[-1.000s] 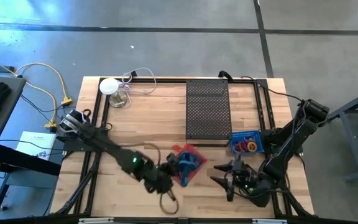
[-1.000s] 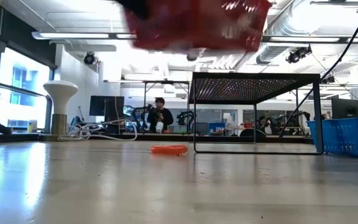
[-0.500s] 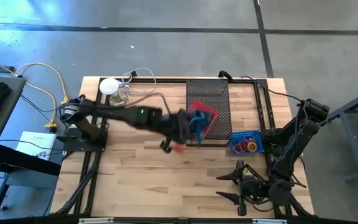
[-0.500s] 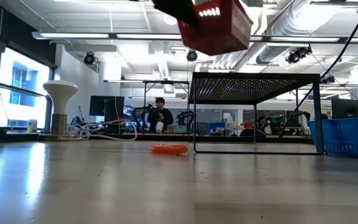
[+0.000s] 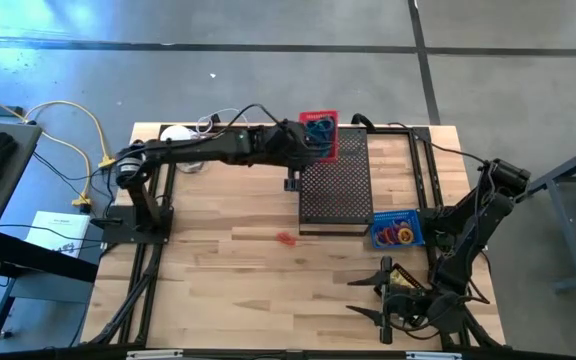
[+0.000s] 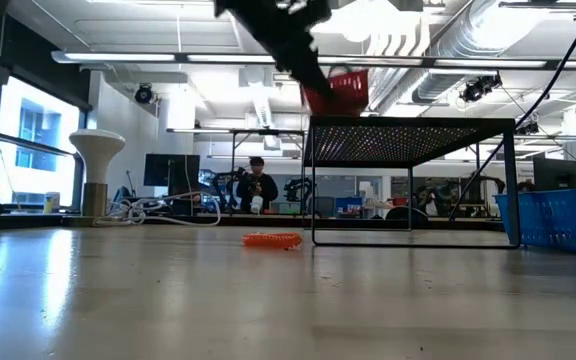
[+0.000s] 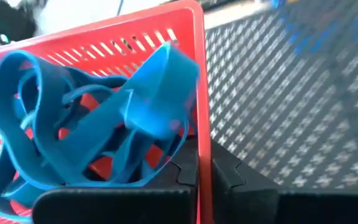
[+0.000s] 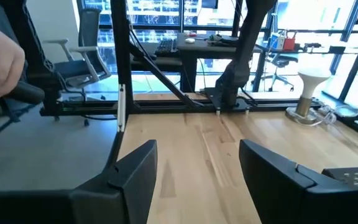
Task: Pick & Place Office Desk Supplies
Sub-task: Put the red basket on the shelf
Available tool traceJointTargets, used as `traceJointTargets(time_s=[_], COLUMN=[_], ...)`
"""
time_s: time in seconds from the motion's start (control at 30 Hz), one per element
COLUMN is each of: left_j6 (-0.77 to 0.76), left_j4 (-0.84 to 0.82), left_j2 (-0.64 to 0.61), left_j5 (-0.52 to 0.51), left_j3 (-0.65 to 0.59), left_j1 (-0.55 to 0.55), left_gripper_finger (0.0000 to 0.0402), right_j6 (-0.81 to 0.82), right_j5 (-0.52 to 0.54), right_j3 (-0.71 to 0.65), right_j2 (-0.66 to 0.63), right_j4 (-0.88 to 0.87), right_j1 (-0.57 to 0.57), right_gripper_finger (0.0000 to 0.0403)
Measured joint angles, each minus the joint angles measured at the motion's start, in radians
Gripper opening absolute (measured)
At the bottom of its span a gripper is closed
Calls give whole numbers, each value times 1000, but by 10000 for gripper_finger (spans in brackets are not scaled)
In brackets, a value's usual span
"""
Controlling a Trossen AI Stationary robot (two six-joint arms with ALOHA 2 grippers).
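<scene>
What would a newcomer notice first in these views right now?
The left gripper holds a red basket of blue bands in the air at the black tray's far end. An orange item lies alone mid-table, and the right gripper, jaws open, waits at the near edge.

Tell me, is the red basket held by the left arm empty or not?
Not empty. The left wrist view shows blue elastic loops piled inside the red basket.
</scene>
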Motion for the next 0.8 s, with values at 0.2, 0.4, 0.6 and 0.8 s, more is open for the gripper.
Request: traceJointTargets(time_s=[0.2,0.4,0.6,0.8], left_j6=[19,36,22,35], left_j4=[-8,-5,-6,-6], left_j2=[61,65,65,65], left_j5=[11,-28,-30,41], left_j3=[0,-1,-1,-1], left_j1=[10,-7,-7,-7], left_gripper_finger=[1,11,27,41], right_j6=[-25,-24,-15,2], right_j5=[8,7,-5,-6], right_j3=[0,0,0,0], right_j2=[0,0,0,0], right_j4=[-9,-35,-37,-39], right_j1=[0,0,0,0], right_gripper_finger=[215,215,215,215])
